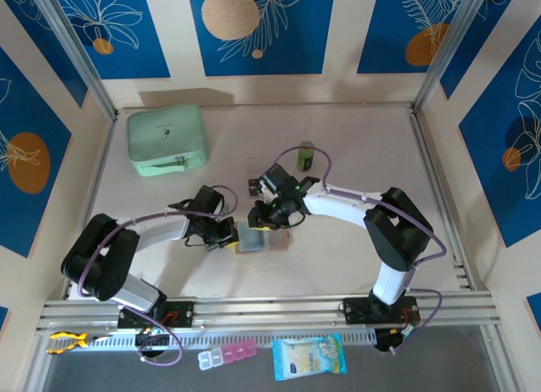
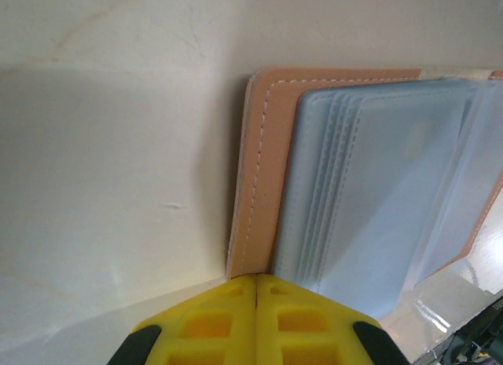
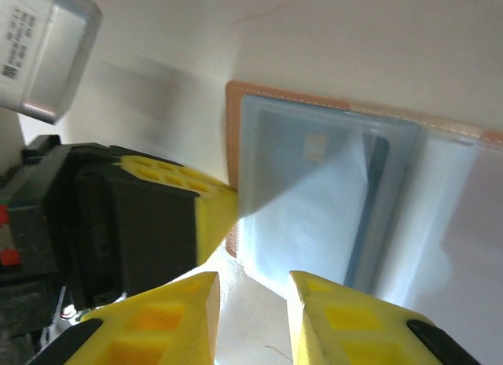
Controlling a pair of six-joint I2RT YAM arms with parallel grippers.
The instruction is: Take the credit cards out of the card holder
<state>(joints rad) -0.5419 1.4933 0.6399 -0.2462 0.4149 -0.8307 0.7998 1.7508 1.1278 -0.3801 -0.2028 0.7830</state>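
Observation:
The tan card holder (image 1: 254, 239) lies open on the table, its clear grey pockets (image 2: 377, 184) facing up. A blue-edged credit card (image 3: 365, 215) sits inside one pocket. A small dark card (image 1: 254, 187) lies flat on the table behind the holder. My left gripper (image 2: 258, 282) is shut, its yellow tips pressed on the holder's left leather edge (image 2: 255, 184). My right gripper (image 3: 253, 302) hovers open over the pockets' near edge with nothing between its fingers (image 3: 346, 318). In the top view the left gripper (image 1: 228, 233) and the right gripper (image 1: 269, 216) meet at the holder.
A mint-green zip case (image 1: 166, 138) sits at the back left. A green cylinder (image 1: 306, 156) stands behind the right arm. A pill organiser (image 1: 226, 354) and a blue packet (image 1: 309, 356) lie in front of the rail.

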